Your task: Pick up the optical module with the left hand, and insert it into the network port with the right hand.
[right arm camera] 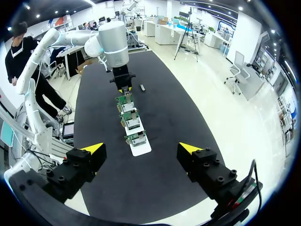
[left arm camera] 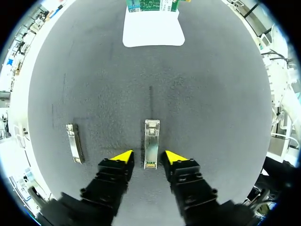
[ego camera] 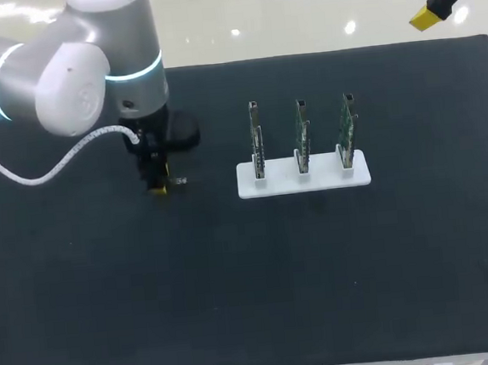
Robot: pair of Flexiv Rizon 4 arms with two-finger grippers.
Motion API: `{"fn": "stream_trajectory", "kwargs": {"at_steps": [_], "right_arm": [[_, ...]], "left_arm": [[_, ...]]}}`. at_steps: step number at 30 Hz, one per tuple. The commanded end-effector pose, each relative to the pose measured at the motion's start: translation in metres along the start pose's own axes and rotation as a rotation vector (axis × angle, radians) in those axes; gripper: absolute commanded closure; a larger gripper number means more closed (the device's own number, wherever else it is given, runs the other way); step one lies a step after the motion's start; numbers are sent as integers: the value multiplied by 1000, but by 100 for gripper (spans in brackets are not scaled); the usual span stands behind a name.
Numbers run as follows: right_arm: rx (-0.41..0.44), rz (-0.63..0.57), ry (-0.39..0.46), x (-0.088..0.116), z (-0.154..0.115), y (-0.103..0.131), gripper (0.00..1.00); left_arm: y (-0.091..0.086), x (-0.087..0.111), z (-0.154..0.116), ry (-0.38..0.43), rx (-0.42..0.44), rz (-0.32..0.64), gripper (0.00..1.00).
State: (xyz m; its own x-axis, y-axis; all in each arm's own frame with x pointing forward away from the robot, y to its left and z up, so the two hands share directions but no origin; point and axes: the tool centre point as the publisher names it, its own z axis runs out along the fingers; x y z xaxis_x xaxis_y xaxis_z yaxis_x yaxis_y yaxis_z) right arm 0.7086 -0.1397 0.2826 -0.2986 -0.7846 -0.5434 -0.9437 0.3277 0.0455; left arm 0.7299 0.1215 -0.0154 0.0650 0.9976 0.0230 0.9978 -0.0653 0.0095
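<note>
- My left jaws hang low over the black tabletop, open to a narrow gap. Their yellow fingertips stand either side of the optical module without touching it.
- The optical module lies flat on the tabletop. Its near end is between my left fingertips, and its length points ahead towards the white holder.
- From the head view, my left arm comes in from the left and its wrist points straight down. The module just peeks out beside the fingers.
- A second module lies flat beside my left jaws, apart from the first and roughly parallel to it.
- Three green circuit boards stand upright in a row in the white holder, well to the right of my left jaws.
- My right jaws are spread wide and hold nothing. Their yellow fingertips are high above the tabletop, by its far right corner, looking down the row of boards towards my left arm.
</note>
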Motion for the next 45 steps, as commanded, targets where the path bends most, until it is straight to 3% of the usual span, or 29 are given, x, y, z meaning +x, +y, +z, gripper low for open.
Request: {"fn": "stream_trajectory", "kwargs": {"at_steps": [1,4,7,8,15,19,31,35,45], "right_arm": [[1,0,-2,0,0,0,0],[1,0,-2,0,0,0,0],[1,0,-2,0,0,0,0],[1,0,-2,0,0,0,0],[1,0,-2,0,0,0,0],[1,0,-2,0,0,0,0],[1,0,-2,0,0,0,0],[1,0,-2,0,0,0,0],[1,0,-2,0,0,0,0]], "left_arm": [[4,-2,3,6,3,3,38],[5,-2,4,8,-1,4,46],[5,-3,4,6,-5,4,83],[5,-3,3,5,-6,4,100],[2,0,-11,-18,-32,9,100],[-5,2,-26,-84,-47,-6,100],[-37,6,-72,-532,-41,-162,100],[-44,-4,-98,-739,-53,-204,100],[-61,-40,-168,-1082,-97,-216,100]]}}
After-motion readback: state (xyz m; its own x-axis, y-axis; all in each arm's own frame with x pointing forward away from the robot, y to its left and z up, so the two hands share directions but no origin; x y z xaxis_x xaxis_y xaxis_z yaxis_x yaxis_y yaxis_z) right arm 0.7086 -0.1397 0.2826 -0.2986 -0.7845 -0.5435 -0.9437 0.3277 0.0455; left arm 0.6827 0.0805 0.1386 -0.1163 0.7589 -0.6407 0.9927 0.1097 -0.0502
